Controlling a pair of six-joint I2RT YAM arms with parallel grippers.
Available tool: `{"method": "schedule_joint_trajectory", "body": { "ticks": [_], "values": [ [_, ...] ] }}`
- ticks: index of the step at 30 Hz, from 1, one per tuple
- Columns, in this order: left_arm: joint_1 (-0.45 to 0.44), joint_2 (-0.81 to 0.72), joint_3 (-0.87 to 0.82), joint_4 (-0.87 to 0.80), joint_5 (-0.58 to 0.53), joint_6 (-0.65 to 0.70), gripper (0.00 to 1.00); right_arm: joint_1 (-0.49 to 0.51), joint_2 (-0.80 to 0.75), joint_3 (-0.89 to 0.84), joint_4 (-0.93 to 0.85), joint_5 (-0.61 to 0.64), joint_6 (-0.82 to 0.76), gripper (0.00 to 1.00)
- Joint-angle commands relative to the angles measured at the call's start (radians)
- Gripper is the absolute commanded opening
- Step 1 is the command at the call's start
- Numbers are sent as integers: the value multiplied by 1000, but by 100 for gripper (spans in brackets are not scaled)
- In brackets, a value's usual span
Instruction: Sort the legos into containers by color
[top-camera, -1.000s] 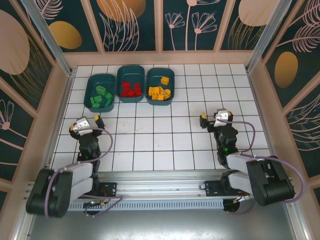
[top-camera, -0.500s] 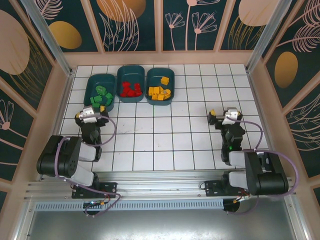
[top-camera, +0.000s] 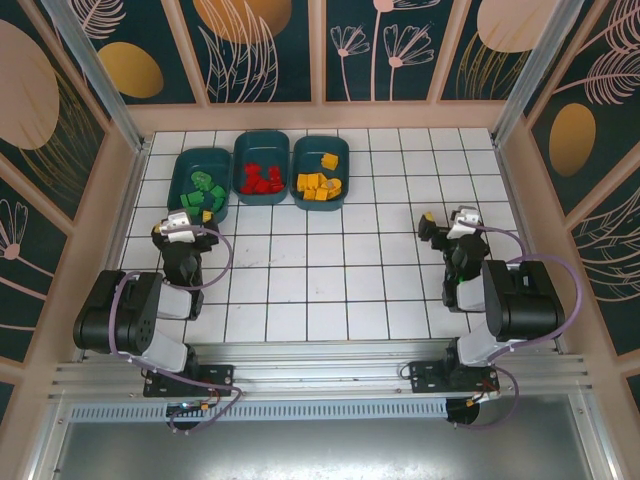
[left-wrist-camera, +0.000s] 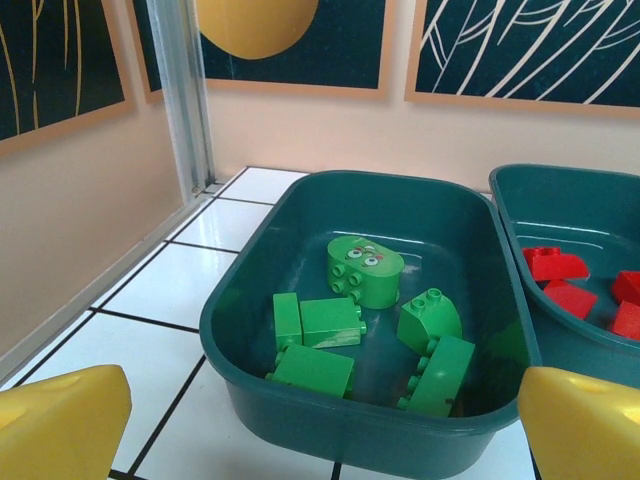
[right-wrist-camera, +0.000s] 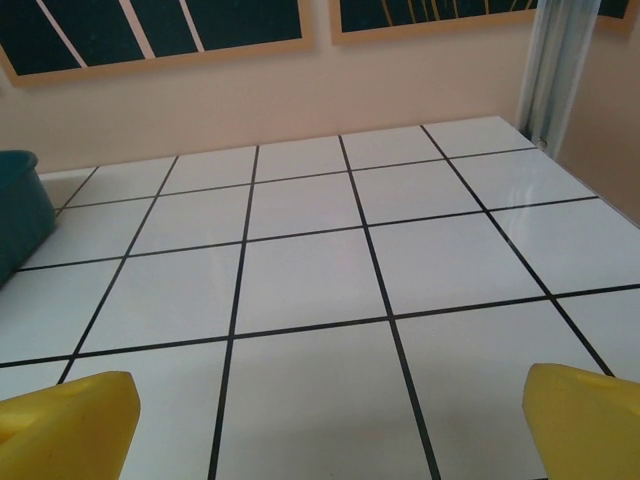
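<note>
Three dark teal containers stand in a row at the back left. The left one (top-camera: 184, 178) holds green legos (top-camera: 202, 195), the middle one (top-camera: 262, 145) red legos (top-camera: 261, 180), the right one (top-camera: 320, 148) yellow-orange legos (top-camera: 320, 184). My left gripper (top-camera: 182, 220) hovers just in front of the green container (left-wrist-camera: 300, 425), open and empty (left-wrist-camera: 320, 450). Inside it lie a round green piece (left-wrist-camera: 365, 270) and several green bricks (left-wrist-camera: 318, 322). My right gripper (top-camera: 450, 220) is open over bare tiles at the right (right-wrist-camera: 325, 430), holding nothing.
The white tiled floor (top-camera: 330, 260) is walled by peach panels on three sides, with a metal post (left-wrist-camera: 185, 90) at the back left corner. The red container (left-wrist-camera: 600, 200) sits directly right of the green one. A teal container edge (right-wrist-camera: 15, 210) shows at the left.
Both arms have moved slightly toward the back of the table. The left gripper shifted slightly toward the green container; the right gripper moved right and a little back. Both stayed open.
</note>
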Motion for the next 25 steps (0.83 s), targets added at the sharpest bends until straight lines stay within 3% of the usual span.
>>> {"method": "schedule_joint_trajectory", "body": {
  "ticks": [1,25],
  "values": [
    [7,-5,6,3,17,8,99,-1,-7,10,-7,18,21,99],
    [25,-5,18,-21,53,-1,99,-9,-6,11,-11,-10,25,99]
  ]
}}
